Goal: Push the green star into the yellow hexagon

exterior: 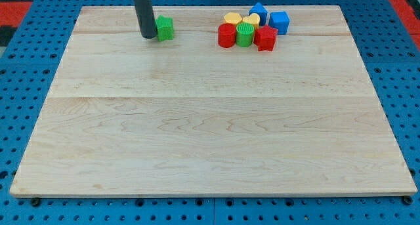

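My tip (148, 36): at the lower end of my dark rod, on the counter near the view's top, left of centre.
Jaws: I carry none; only the straight rod shows, so there is nothing spread or pressed together to tell.
Green star (165, 28): just to the view's right of my tip, touching it or very nearly; I cannot tell which. Its star outline is hard to make out.
Yellow hexagon (233, 19): in the cluster toward the view's top right, well apart from the green star, at the cluster's upper left.
Second yellow block (251, 20): just right of the hexagon; shape unclear.
Red cylinder (226, 35): front left of the cluster, below the hexagon.
Green cylinder (245, 35): ribbed, between the red cylinder and the other red block.
Red block (266, 38): front right of the cluster; shape unclear.
Blue blocks: one (258, 13) at the back, one cube (279, 21) at the right end.
Counter (210, 133): pale wooden board on a blue pegboard (26, 87).
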Robot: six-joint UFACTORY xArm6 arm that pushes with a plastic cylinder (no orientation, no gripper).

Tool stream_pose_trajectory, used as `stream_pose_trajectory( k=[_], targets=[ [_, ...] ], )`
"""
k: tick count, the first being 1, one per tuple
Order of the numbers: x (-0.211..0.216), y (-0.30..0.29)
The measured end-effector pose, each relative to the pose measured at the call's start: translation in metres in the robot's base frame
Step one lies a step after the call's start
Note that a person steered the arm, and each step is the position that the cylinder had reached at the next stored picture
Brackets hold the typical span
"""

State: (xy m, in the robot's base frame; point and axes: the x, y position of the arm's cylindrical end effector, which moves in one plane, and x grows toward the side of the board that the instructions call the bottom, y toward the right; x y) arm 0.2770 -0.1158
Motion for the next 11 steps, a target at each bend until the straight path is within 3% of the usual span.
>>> stream_pose_trajectory(
  k=[2,11],
  targets=[
    [-0.035,0.008],
    [-0.054,0.102]
  ],
)
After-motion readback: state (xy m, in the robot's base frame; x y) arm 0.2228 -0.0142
